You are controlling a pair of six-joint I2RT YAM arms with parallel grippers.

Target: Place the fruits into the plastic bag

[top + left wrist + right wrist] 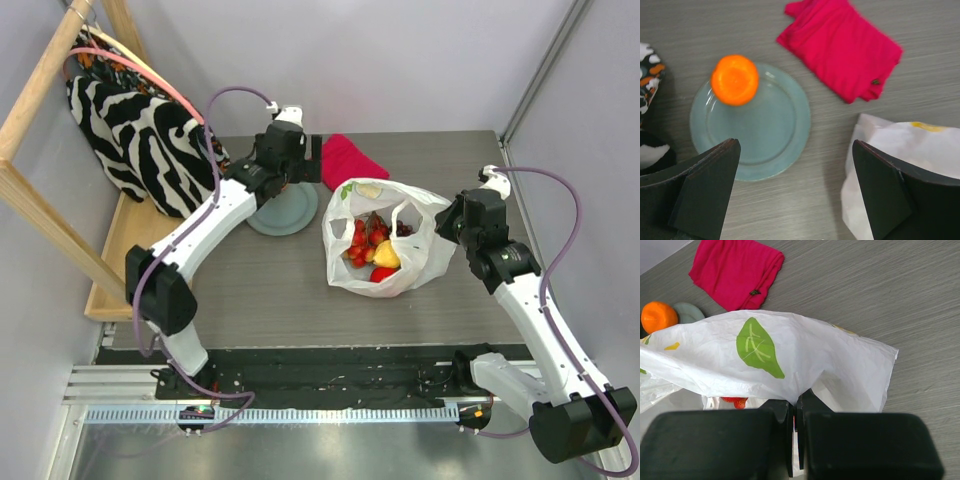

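The left hand [795, 147] is open wide. The orange [735, 80] sits on the plate [775, 135], just ahead of its left finger. The right hand [794, 410] is pinched shut on the edge of the plastic bag [790, 360], with the other fruits [375, 250] inside, just past its fingers. The orange is round, so a bump from a finger could roll it away. If the pinch slips, the thin bag may flop shut.
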